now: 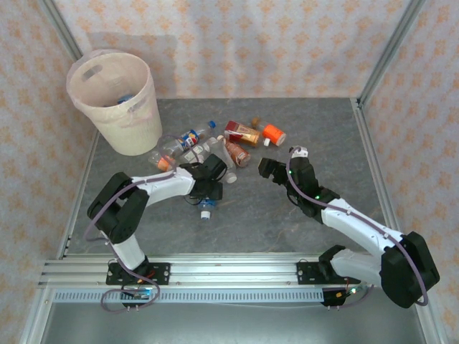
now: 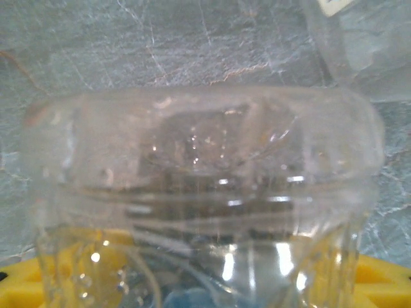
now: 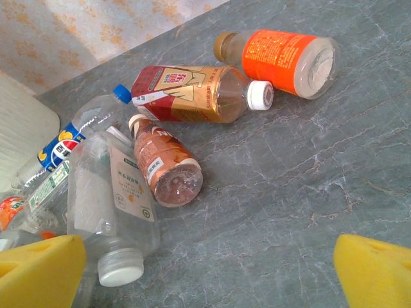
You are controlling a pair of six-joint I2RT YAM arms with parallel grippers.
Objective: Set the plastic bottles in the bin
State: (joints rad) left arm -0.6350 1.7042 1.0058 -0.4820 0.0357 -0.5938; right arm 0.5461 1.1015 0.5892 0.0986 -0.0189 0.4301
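Note:
Several plastic bottles [image 1: 215, 147] lie in a heap mid-table. My left gripper [image 1: 208, 188] sits low at the heap's near edge. In the left wrist view a clear crinkled bottle [image 2: 199, 160] lies between the yellow pads [image 2: 385, 282], which rest against its sides; my left gripper [image 2: 199, 282] is closed around it. My right gripper [image 1: 280, 159] hovers open to the right of the heap. From the right wrist view, the right gripper [image 3: 209, 276] holds nothing, and bare table lies between its pads. The cream bin [image 1: 133, 125] stands at the far left with a bottle inside.
In front of the right gripper lie an orange-labelled bottle [image 3: 282, 54], a red and gold one [image 3: 192, 93], a brown one [image 3: 164, 167], a clear white-capped one [image 3: 109, 205] and a blue-labelled one [image 3: 70, 138]. A white-capped bottle [image 1: 206, 213] lies just nearer than the left gripper.

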